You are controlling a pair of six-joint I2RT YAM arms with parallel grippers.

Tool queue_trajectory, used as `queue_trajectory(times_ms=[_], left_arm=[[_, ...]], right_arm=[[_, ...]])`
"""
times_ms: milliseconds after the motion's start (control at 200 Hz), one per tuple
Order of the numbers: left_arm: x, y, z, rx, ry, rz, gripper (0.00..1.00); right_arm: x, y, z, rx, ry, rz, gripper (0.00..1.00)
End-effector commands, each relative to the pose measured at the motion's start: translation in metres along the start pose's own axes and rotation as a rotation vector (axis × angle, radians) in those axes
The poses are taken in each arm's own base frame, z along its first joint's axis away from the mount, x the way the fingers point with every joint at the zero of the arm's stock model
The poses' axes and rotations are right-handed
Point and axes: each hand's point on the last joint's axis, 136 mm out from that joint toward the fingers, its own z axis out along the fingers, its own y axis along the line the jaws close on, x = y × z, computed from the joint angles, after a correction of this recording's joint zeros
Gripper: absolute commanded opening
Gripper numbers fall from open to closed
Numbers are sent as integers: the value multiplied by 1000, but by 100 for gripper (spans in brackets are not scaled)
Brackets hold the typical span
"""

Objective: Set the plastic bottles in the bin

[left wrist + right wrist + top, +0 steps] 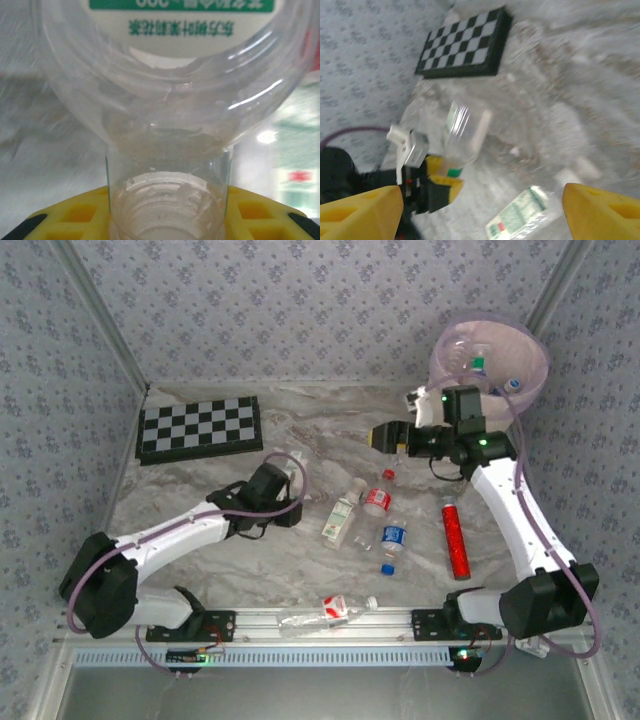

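My left gripper [167, 222] is shut on the neck of a clear plastic bottle [170, 85] with a green label. From the right wrist, that held bottle [462, 132] shows a green cap and rises out of the left gripper [437, 175]. From above, the left gripper [290, 485] is left of centre. Three more bottles lie mid-table: green-labelled [342, 520], red-labelled [375, 502] and blue-labelled [392, 538]. A crushed bottle [325, 610] lies at the near edge. My right gripper [380, 437] is open and holds nothing, just left of the bin [488, 360], which holds several bottles.
A chessboard [198, 428] lies at the back left. A slim red cylinder [457, 538] lies beside the right arm. Caps are on the red-labelled and blue-labelled bottles. The green-labelled bottle [520, 220] lies between the right gripper's fingertips [600, 210] but well beyond them.
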Motion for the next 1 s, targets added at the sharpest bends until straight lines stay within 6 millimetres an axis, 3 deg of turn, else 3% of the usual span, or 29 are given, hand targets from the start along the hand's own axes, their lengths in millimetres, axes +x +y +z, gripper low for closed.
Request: queue_trajectory(times_ms=[0, 150, 360, 530, 670, 750, 895, 994], left_arm=[[-47, -59, -22, 227, -146, 102, 35], [-50, -91, -30, 317, -152, 196, 36], [-45, -111, -30, 349, -144, 278, 37], [-44, -122, -36, 369, -158, 333, 37], [-41, -116, -39, 336, -148, 345, 40], [-37, -112, -40, 319, -134, 350, 51], [-28, -110, -46, 302, -109, 375, 97], [-15, -111, -54, 298, -68, 415, 99]], right_arm=[[5, 24, 15, -147, 35, 22, 86], [6, 29, 34, -214, 58, 60, 97], [12, 27, 55, -202, 113, 71, 97], [11, 16, 56, -152, 116, 92, 76], [5, 10, 48, -120, 92, 100, 57], [0, 8, 41, -94, 76, 89, 52], [-29, 4, 13, -18, -4, 34, 48], [-61, -11, -22, 114, -112, -14, 46]])
